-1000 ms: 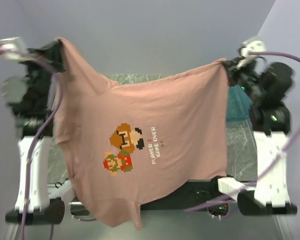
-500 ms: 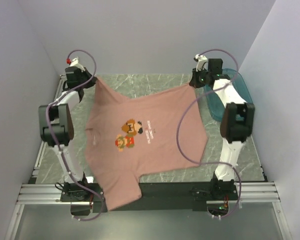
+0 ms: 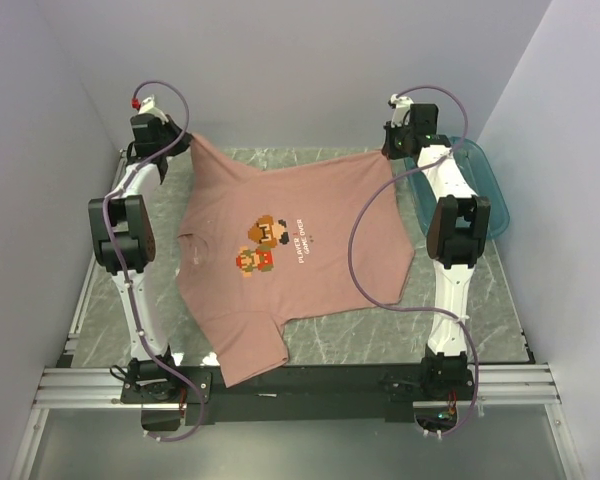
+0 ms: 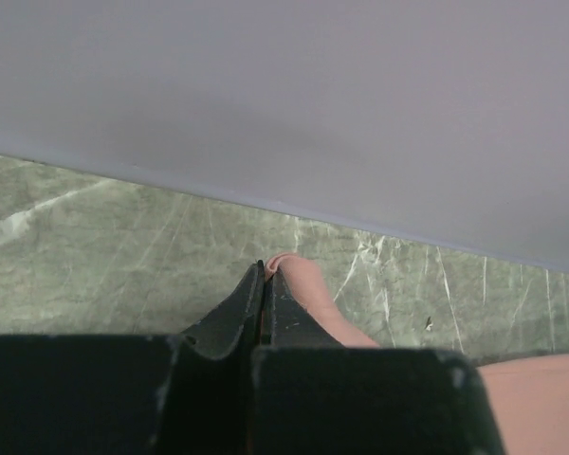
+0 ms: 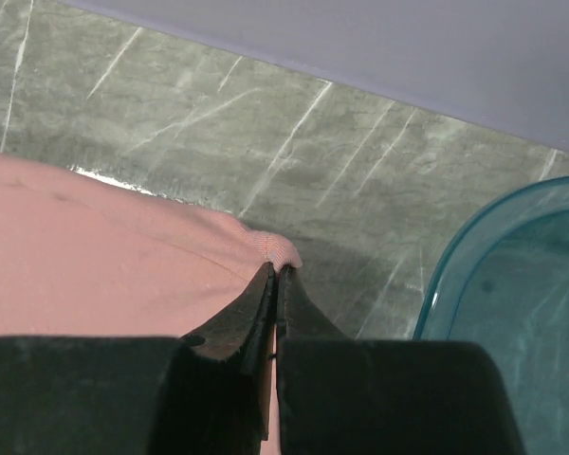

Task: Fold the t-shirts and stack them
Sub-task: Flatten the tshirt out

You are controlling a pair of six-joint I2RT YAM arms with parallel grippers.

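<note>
The left fingers point(image 4: 235, 313) are pressed together on one corner of the salmon-pink t-shirt point(image 3: 315, 285), with a small nub of cloth poking out just past their tips; the right fingers point(image 5: 251, 318) are likewise clamped on another corner, its stitched hem bunched at their tips; the shirt's edge runs from one pair of fingers to the other, dipping a little between them; from that edge the cloth spreads back toward the arm bases over the green marble desk point(image 3: 485, 310), print side up; the pixel-character print point(image 3: 260, 245) with its white lettering lies between the two grips, somewhat nearer the left fingers' side; the end of the shirt farthest from the fingers reaches past the desk's near edge; a teal tub point(image 5: 512, 303) sits just beside the right fingers, on their outer side, apart from the cloth.
</note>
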